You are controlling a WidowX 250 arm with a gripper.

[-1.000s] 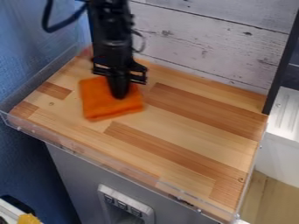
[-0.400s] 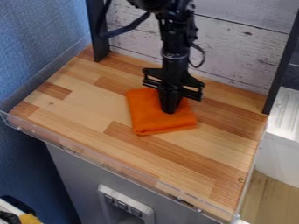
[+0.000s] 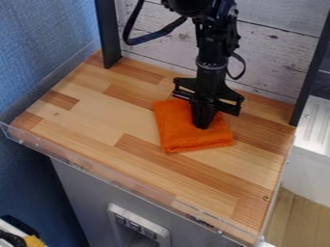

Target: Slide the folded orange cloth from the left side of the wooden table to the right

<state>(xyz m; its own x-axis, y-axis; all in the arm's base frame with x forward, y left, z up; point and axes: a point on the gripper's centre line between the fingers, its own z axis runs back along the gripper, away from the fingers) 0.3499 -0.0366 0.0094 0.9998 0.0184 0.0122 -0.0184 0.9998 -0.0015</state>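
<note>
Black two-finger gripper (image 3: pixel 202 126) near-vertical on folded orange cloth (image 3: pixel 180 139); jaws narrow, tip contact hidden, pinch unclear.

Tabletop (image 3: pixel 97 116): wd, lt/dk strips | clr front rim (image 3: pixel 129 183) | folded orange cloth (image 3: pixel 177 137) flat on top, nr ctr

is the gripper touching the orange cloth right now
Touching: the camera view shows the gripper reaching down onto the orange cloth, which has shifted along with it across the surface since the earlier frames.
</note>
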